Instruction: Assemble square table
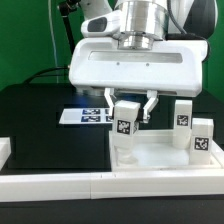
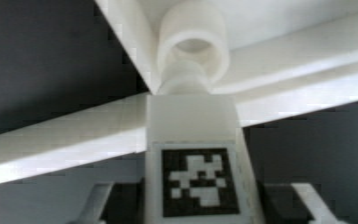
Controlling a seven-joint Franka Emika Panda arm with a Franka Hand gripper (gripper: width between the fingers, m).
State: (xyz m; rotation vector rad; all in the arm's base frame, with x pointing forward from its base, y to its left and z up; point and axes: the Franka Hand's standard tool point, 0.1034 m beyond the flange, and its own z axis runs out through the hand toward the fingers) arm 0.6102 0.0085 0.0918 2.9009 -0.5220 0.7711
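Observation:
The white square table top lies at the exterior view's lower right. Two white tagged legs stand upright along its right side. A third leg stands upright at the top's near-left corner, and my gripper is shut on its upper part, a finger on each side. In the wrist view this leg fills the middle, tag facing the camera, between the fingers of my gripper. Its rounded end points at white edges of the top.
The marker board lies flat on the black table behind and left of the top. Long white border bars run along the front edge, and a short white piece sits at the left. The arm's wide white body hangs over the work area.

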